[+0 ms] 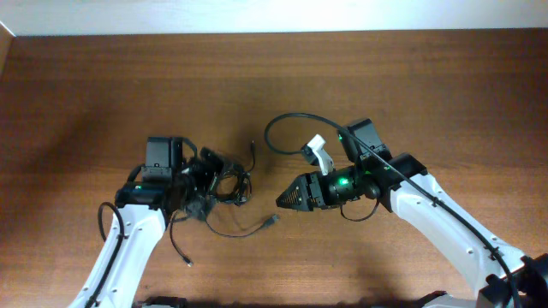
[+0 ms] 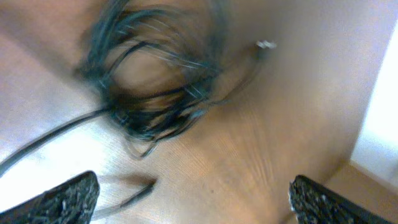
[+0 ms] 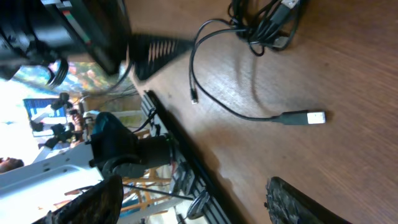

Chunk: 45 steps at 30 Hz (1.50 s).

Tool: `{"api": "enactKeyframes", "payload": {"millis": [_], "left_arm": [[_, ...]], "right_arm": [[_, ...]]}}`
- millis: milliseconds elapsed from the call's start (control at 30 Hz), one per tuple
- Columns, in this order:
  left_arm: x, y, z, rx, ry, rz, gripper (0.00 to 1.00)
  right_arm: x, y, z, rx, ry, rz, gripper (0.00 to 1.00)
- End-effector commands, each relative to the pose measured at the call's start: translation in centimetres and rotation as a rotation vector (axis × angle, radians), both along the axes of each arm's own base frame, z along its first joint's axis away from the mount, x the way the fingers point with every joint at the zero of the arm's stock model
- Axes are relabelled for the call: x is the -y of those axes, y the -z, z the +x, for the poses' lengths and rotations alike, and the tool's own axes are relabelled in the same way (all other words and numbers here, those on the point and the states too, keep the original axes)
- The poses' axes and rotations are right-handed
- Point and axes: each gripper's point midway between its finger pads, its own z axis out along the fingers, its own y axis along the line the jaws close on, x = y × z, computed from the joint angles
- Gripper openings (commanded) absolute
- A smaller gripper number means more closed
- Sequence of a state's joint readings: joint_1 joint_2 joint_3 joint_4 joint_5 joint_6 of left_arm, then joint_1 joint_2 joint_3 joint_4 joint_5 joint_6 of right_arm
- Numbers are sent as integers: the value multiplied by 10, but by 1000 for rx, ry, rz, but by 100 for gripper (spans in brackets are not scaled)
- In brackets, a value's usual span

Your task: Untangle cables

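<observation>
With fingers apart on both, the left end effector (image 2: 193, 198) sits nearest the cables (image 1: 224, 185), bunched left of the table (image 1: 385, 77) middle, their plugged tail (image 1: 272, 221) trailing rightward toward the right end effector (image 1: 284, 198).

Shows smooth, satin-finished brown wood grain on the table (image 1: 103, 85). On it, thin cables (image 1: 227, 185) sheathed in matt black plastic, one plug (image 3: 309, 117) tipped with bright metal. Rough stippled black on the fingers (image 2: 65, 199) of the left gripper (image 2: 193, 202).

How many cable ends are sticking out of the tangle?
3: a USB plug right of the tangle, a thin end below it, a third end above. More may be hidden inside.
</observation>
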<state>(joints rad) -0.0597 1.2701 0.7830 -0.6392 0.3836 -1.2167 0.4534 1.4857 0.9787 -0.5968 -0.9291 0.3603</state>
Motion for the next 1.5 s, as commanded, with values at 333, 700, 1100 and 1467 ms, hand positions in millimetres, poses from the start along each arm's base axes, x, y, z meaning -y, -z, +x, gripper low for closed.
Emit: {"api": "enactKeyframes", "payload": {"millis": [333,700,1100,1467], "left_arm": [[9,56,-21,-383,-603,29,73],[14,106,-8,-343,-229,160,0],[20,-52,73,775,892,609,0],[82,-90,33,1220,1315,427,0]], "right_arm": [[11,17,1,-4,36,-110,78],[14,21,1,-8,45,-138,78],[23,31,9,32,80,-216,78],[62,-3,52,271,127,-150,78]]}}
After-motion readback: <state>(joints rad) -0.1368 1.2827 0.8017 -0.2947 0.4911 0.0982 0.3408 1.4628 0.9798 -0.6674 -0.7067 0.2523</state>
